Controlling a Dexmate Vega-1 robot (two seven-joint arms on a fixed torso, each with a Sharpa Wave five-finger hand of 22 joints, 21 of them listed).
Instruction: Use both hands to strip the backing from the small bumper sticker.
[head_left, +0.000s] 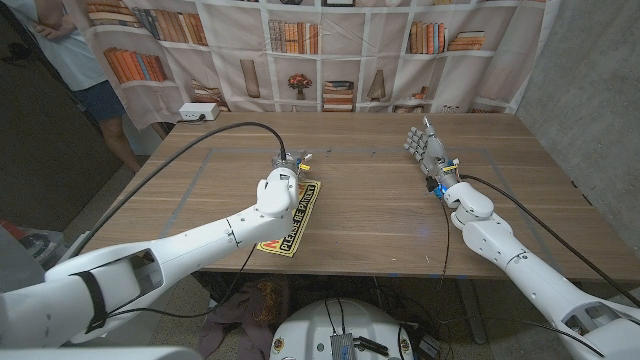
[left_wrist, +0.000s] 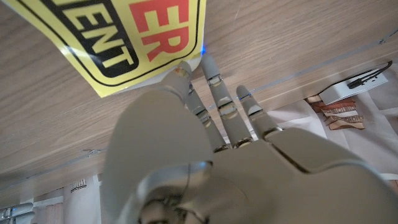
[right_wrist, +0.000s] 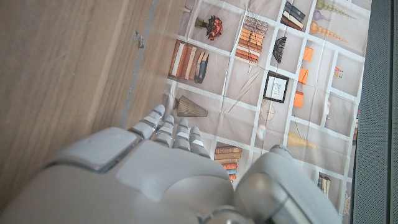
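Left hand (head_left: 284, 178), yellow sticker (head_left: 292, 222) reading "PLEASE BE PATIENT"

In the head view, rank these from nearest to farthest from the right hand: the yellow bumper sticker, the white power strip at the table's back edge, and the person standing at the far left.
From the right hand:
1. Yellow bumper sticker, on the table toward its left, under the left hand.
2. White power strip, at the table's far left corner.
3. Person, standing beyond the table at the picture's left edge.

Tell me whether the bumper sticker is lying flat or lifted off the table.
Mostly flat: the yellow sticker lies spread on the table. The left hand sits at its far end; whether a corner is lifted, cannot tell.
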